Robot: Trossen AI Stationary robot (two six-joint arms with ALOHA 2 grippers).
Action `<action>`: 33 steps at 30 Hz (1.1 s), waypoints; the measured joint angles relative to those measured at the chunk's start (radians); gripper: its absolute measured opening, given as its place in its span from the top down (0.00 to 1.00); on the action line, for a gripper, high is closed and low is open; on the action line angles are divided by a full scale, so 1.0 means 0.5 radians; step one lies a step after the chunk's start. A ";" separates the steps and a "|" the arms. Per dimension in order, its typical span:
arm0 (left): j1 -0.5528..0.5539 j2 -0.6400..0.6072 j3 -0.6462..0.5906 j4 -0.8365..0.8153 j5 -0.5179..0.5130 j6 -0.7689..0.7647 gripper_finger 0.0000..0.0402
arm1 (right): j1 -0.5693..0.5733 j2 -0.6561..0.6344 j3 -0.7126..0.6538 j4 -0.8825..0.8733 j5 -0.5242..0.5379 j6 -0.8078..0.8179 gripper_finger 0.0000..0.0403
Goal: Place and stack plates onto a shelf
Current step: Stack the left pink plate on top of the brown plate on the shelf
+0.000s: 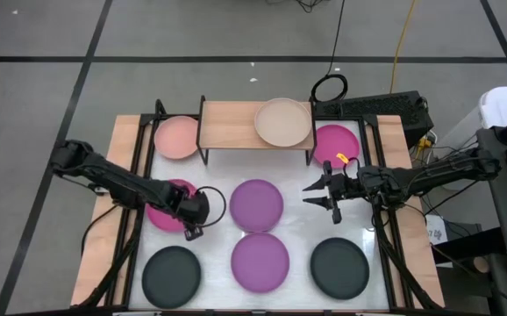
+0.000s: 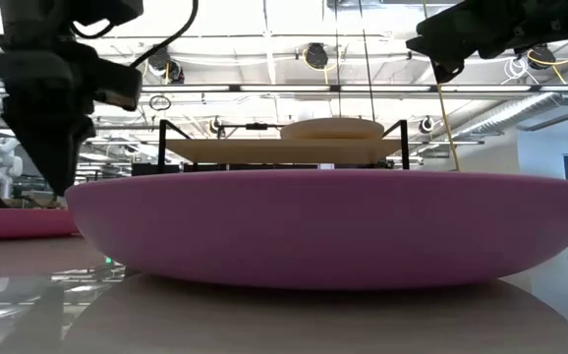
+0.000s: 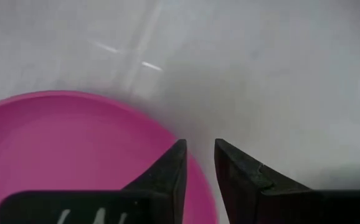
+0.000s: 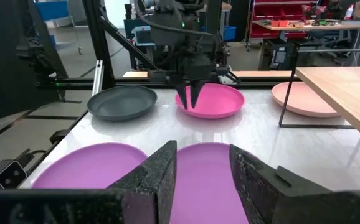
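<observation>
The white table (image 1: 214, 263) lies glossy under me, the shelf (image 1: 232, 123) at its twelve o'clock edge with the beige plate (image 1: 283, 122) already on its right half. My left claw (image 3: 198, 155) hangs at the rim of the magenta plate (image 1: 173, 205), at nine o'clock on the table, its fingers (image 3: 174, 168) parted only a slit, one over the rim, one outside it, holding nothing. My right claw (image 1: 321, 195) waits at three o'clock, partly open and empty.

I judge the plate stiff, light and matte (the table beneath is the slippery part), so a pinch across the rim seems the only hold; its shallow lip may slide rather than lift.

Around it: the salmon plate (image 1: 177, 137) at eleven o'clock, beside the shelf's left end, a black plate (image 1: 171, 272) at seven, two purple plates (image 1: 255, 204) at centre and six. The shelf's black legs (image 1: 203, 132) and the salmon plate crowd the way up to the free left half.
</observation>
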 joint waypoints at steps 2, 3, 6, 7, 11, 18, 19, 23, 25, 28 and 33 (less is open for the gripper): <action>0.003 0.032 -0.001 0.018 -0.008 -0.056 0.78 | 0.000 0.000 0.000 -0.001 0.000 0.001 0.67; 0.002 0.047 -0.001 0.021 -0.004 -0.064 0.78 | 0.000 0.000 0.000 -0.002 0.000 0.001 0.67; 0.001 0.108 -0.001 0.026 0.021 -0.108 0.78 | 0.000 0.000 0.000 -0.010 0.000 0.001 0.67; 0.001 0.132 0.000 0.028 0.020 -0.121 0.78 | 0.000 0.000 0.000 -0.013 -0.001 0.001 0.67; 0.014 0.260 0.000 0.019 0.020 -0.216 0.78 | 0.000 0.000 0.000 -0.023 -0.001 0.002 0.67; 0.039 0.403 0.009 0.012 0.039 -0.217 0.80 | 0.000 0.000 0.000 -0.031 0.000 0.037 0.67; 0.039 0.403 0.009 0.017 0.037 -0.189 0.80 | 0.000 0.000 0.000 -0.031 -0.001 0.037 0.67; 0.050 0.357 0.000 0.014 0.049 -0.121 0.80 | 0.000 0.000 0.000 -0.028 0.000 0.037 0.67; 0.060 0.316 0.005 -0.017 0.077 -0.099 0.80 | 0.000 0.000 0.000 -0.028 0.006 0.037 0.67; 0.072 0.264 0.135 -0.244 0.160 -0.100 0.80 | 0.000 0.000 0.000 -0.027 0.008 0.037 0.67; 0.038 0.249 0.482 -0.774 0.035 -0.185 0.80 | 0.000 0.000 0.000 -0.020 0.008 0.037 0.67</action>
